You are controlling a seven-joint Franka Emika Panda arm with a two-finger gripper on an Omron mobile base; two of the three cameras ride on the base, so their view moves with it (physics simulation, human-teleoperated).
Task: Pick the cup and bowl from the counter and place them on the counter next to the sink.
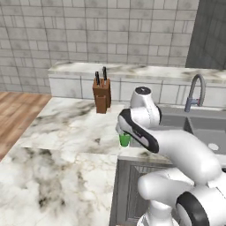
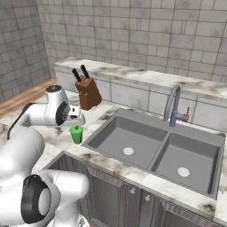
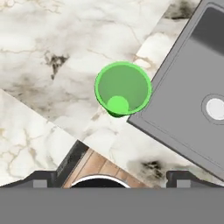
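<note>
The green cup stands upright on the white marble counter, just off the corner of the grey sink. My gripper hovers straight above it, open, its fingertips wide apart with nothing between them. In the right base view the cup sits on the counter left of the sink, right under the hand. From the left base view the cup peeks out from behind my arm, beside the sink. The bowl is out of view.
A wooden knife block stands behind the cup near the raised tiled ledge. The curved metal tap rises behind the sink. Wood floor lies past the counter's left edge. Dark cabinets sit below.
</note>
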